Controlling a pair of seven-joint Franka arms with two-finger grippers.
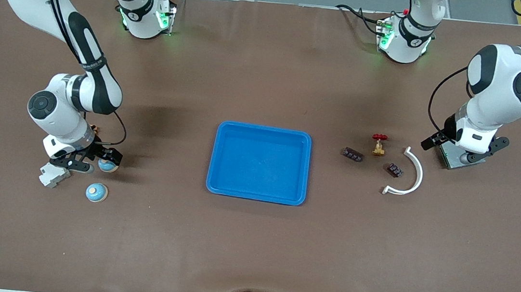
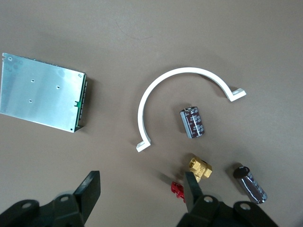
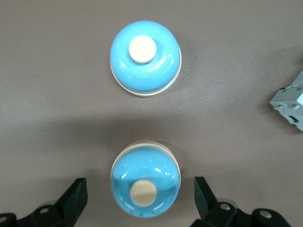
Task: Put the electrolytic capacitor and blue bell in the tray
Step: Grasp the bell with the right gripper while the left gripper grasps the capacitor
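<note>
Two blue bells with cream buttons stand near the right arm's end of the table. My right gripper (image 1: 93,161) is open, with its fingers (image 3: 75,198) either side of one bell (image 3: 145,184) (image 1: 107,165) and apart from it. The second bell (image 3: 145,57) (image 1: 97,192) stands nearer the front camera. Two dark electrolytic capacitors (image 1: 352,154) (image 1: 394,170) lie between the blue tray (image 1: 256,194) and the left arm's end. They also show in the left wrist view (image 2: 193,122) (image 2: 251,183). My left gripper (image 2: 142,191) (image 1: 464,153) is open and empty over the table beside a grey metal box (image 2: 42,92).
A brass valve (image 1: 378,145) with a red handle stands between the capacitors, and its body (image 2: 200,168) shows in the left wrist view. A white curved bracket (image 1: 410,174) lies beside them. A small grey part (image 1: 54,175) lies beside the bells. The grey metal box (image 1: 453,159) lies under the left hand.
</note>
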